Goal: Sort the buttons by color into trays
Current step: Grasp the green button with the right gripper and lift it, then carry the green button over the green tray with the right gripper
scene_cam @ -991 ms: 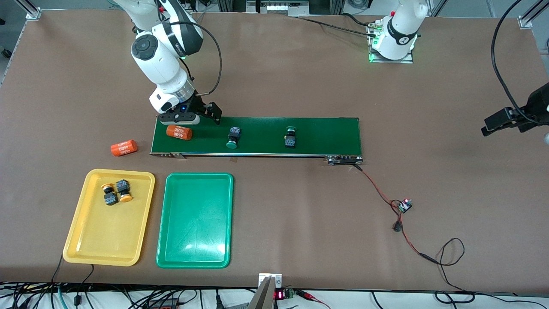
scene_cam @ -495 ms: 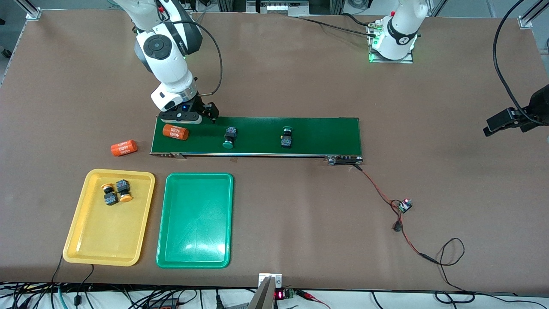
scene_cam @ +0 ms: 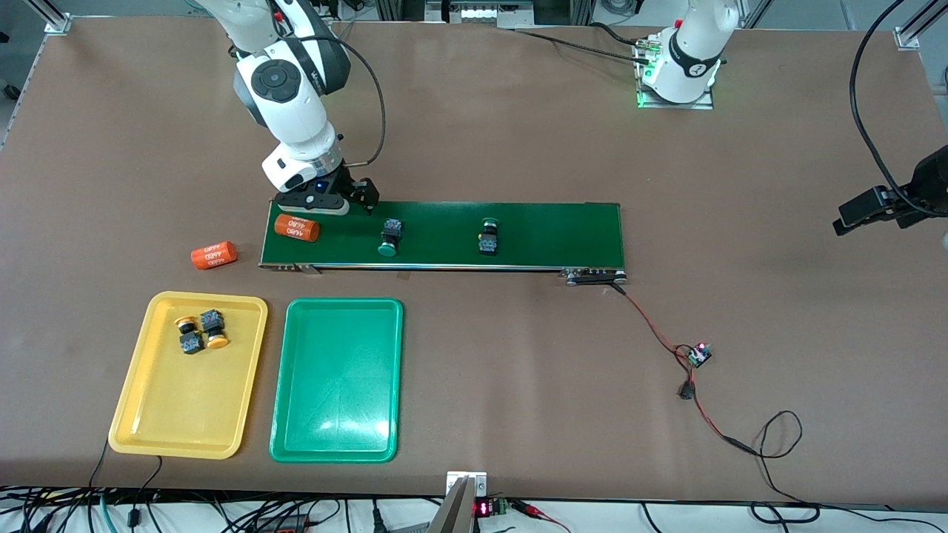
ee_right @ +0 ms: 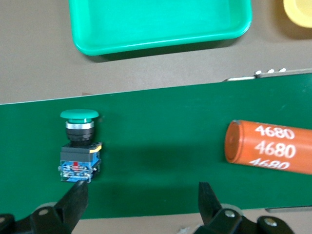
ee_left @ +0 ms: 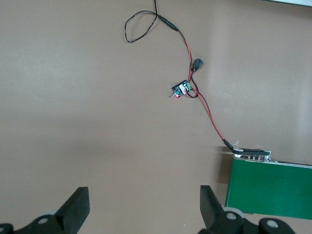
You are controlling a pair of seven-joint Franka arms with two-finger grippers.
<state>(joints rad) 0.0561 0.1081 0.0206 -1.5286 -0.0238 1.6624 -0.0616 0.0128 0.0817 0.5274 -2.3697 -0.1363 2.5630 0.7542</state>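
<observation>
Front view: the right gripper (scene_cam: 337, 209), jaws apart, hangs over the conveyor belt's (scene_cam: 548, 233) end by two green buttons (scene_cam: 387, 237), near the orange cylinder (scene_cam: 296, 228). Both yellow buttons (scene_cam: 200, 332) lie in the yellow tray (scene_cam: 148, 422); the green tray (scene_cam: 337, 437) sits beside it. The left gripper (scene_cam: 863, 215) waits, jaws apart, over the desk's (scene_cam: 518, 133) bare right part.

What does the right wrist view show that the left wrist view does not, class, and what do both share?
Only the right wrist view shows a green button and an orange cylinder printed 4680 lying on the conveyor belt, plus the green tray and a corner of the yellow tray. Only the left wrist view shows the small circuit board and its red and black wires. Both show the belt, the brown table and open fingers.
</observation>
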